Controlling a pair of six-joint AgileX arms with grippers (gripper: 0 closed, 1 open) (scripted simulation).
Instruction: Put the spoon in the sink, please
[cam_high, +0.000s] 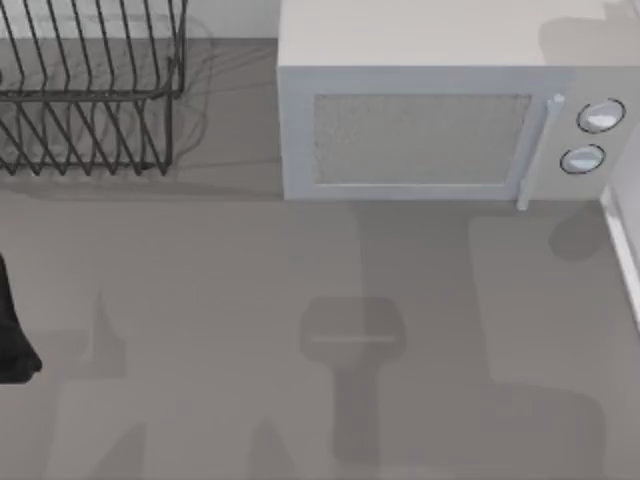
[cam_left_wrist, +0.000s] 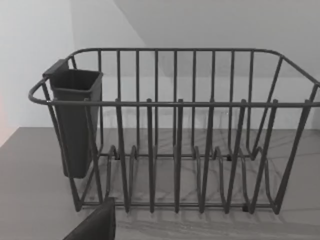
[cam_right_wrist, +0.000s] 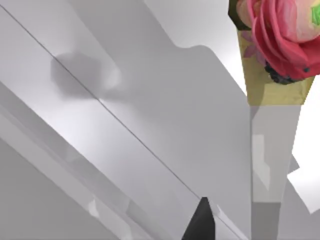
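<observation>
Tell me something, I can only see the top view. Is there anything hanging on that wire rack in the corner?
Observer: Yes. The left wrist view looks at the wire rack from the side, and a dark cup hangs at one corner of its rim.
Operator: Are there plates standing in it?
Observer: No plates stand between its wire dividers in that view.
Operator: What does the right wrist camera see?
Observer: A big pink flower in a tan holder, next to pale white surfaces.
</observation>
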